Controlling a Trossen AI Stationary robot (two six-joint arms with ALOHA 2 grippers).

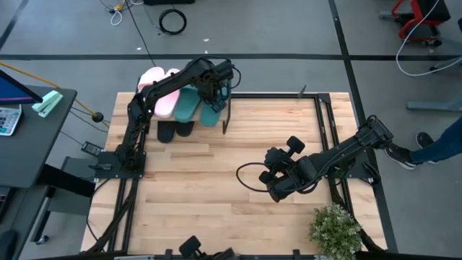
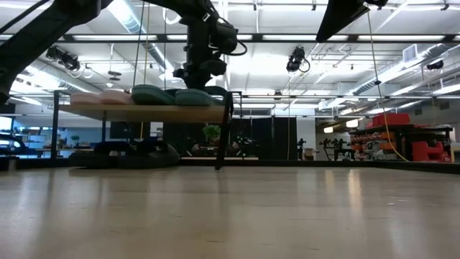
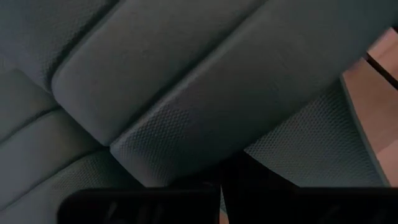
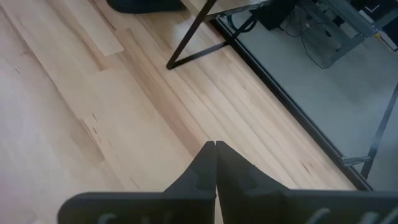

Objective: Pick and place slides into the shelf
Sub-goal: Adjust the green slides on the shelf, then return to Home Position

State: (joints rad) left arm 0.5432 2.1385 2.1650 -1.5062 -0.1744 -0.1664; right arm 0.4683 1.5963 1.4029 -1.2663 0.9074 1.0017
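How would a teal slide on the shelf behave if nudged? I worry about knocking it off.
The teal slide looks like thick, ribbed foam, so probably light and slightly squashy. Its pebbled texture suggests it would grip rather than skid. It lies flat near the shelf end, so a firm push might still tip it over the edge.

4 slides lie on the shelf; 2 more slides sit under it on the table.
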